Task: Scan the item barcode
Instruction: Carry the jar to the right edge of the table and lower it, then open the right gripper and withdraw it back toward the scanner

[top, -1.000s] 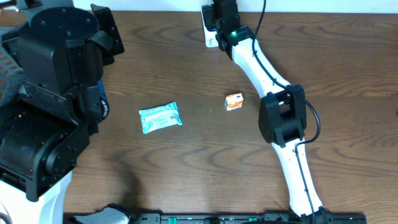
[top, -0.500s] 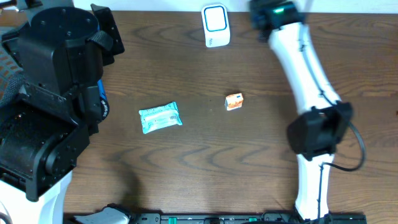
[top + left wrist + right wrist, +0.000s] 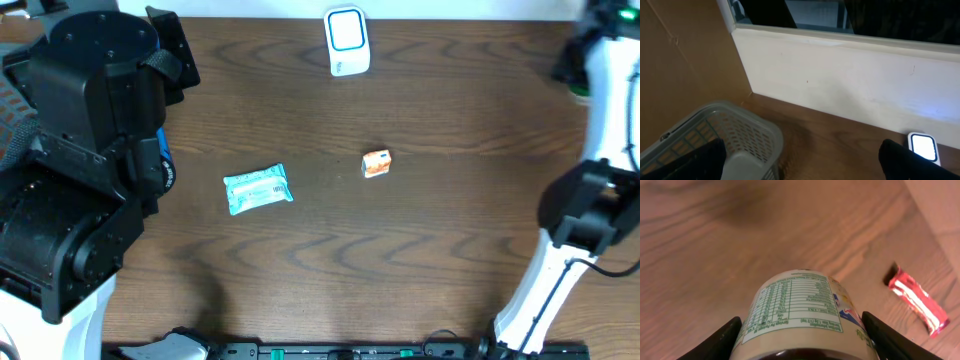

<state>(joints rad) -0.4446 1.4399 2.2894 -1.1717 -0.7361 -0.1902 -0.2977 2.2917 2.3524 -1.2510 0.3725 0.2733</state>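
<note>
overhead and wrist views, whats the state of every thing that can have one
scanner: screen lit, nothing held to it
labelled bottle: gripped by the right gripper, label facing the camera
right gripper: shut on the labelled bottle
left gripper: open, empty
teal packet: lying flat, untouched
orange box: on the table, untouched
red bar: lying on the table

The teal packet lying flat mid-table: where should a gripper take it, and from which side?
The teal packet lies flat, its long axis running roughly across the overhead view, slightly tilted. It is probably best to come straight down and pinch across its short width at the middle, with the gripper turned to match the tilt. The small orange box sits well apart, so nothing crowds the approach.
</note>
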